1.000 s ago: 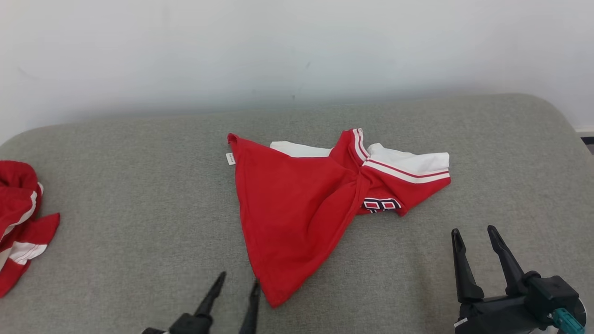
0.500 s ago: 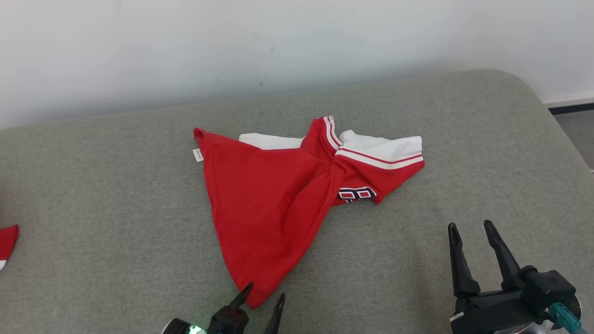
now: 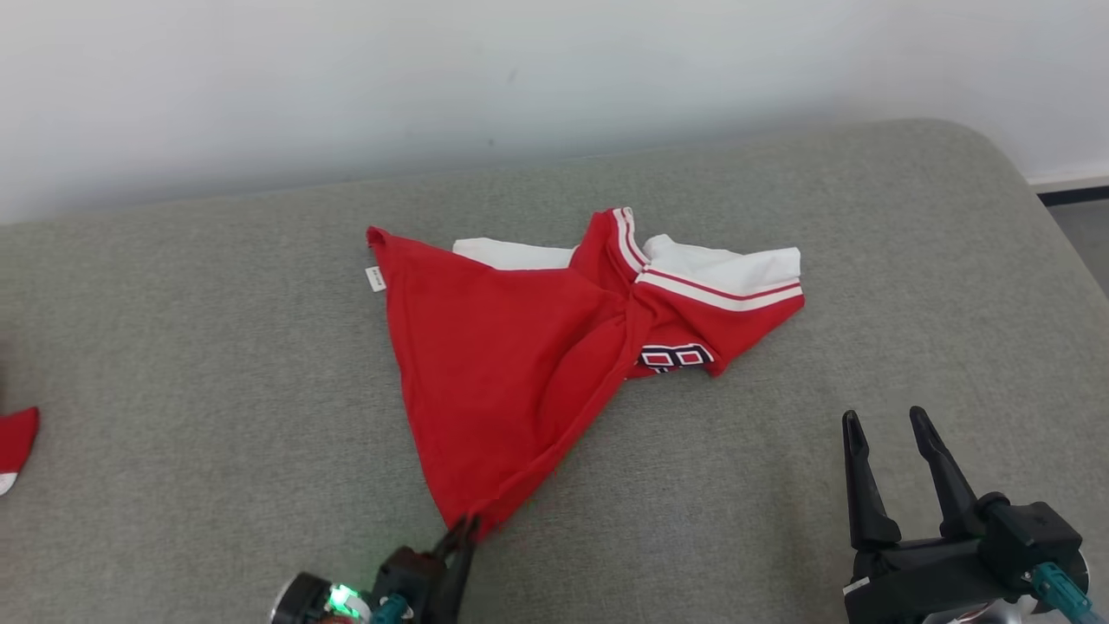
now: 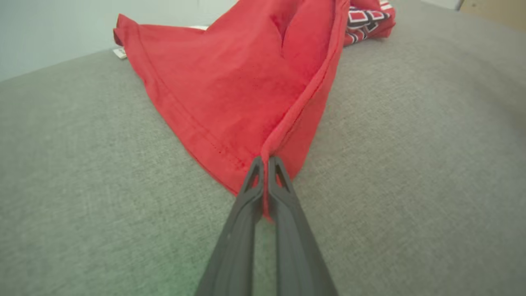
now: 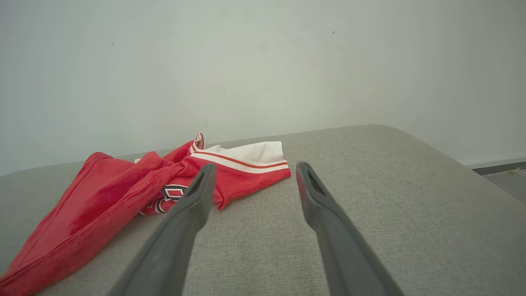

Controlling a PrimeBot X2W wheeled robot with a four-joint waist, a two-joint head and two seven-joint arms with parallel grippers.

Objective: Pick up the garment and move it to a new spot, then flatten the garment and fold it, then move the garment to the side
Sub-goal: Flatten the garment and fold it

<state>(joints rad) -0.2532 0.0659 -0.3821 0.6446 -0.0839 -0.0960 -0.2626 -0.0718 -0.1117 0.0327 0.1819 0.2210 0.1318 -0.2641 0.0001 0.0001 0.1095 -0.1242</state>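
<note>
My left hand is pinched shut on the near corner of the red garment. The garment lies twisted in the middle of the grey cushion, its white-striped sleeve toward the far right corner. My right hand hovers wide and empty near the front edge. This looks like the pick-up step. Next, I judge, comes a lift without the hem slipping.

I see a grey upholstered cushion. A crumpled red-and-white garment lies near its middle; the tip of another red cloth lies at its left edge.
</note>
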